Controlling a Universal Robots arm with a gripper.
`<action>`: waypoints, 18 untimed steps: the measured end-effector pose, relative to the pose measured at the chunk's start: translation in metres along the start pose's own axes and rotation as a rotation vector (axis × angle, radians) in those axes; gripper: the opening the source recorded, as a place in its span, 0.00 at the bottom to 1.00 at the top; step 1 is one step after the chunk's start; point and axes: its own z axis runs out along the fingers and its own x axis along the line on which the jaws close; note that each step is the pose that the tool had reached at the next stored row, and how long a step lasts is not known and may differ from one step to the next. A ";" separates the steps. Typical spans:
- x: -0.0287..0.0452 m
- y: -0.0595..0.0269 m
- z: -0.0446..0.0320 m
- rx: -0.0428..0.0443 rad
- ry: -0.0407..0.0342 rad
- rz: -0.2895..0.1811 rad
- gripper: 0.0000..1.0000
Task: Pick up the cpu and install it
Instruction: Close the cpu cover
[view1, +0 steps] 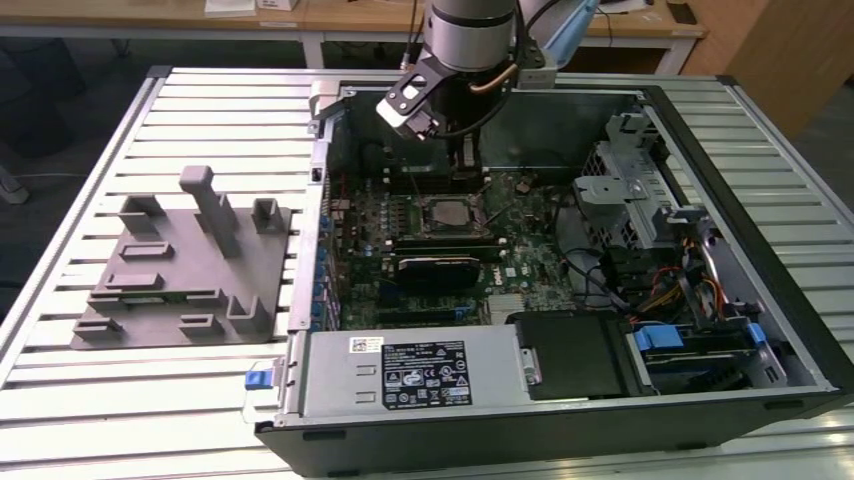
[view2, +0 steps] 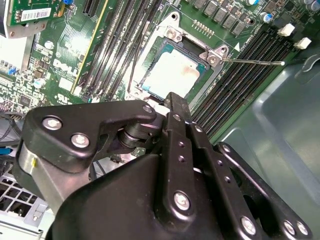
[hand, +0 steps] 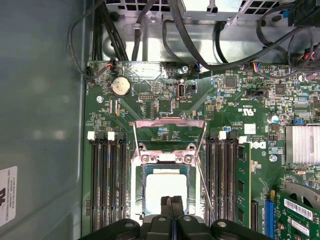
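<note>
In the exterior view we look down on the whole open case (view1: 561, 440); both wrist views look closely at its socket (hand: 165, 159) (view2: 215, 55).

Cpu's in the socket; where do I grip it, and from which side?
Probably best to pinch the cpu by two opposite rim edges, coming straight down: it lies flat inside the socket frame, load plate open, so only its top is free.
</note>
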 end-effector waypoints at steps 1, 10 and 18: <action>0.0000 0.0000 -0.0001 0.0000 0.0000 0.000 0.11; -0.0002 0.0004 -0.0096 -0.0001 0.0000 0.000 0.11; -0.0003 0.0007 -0.0141 -0.0001 0.0001 0.000 0.11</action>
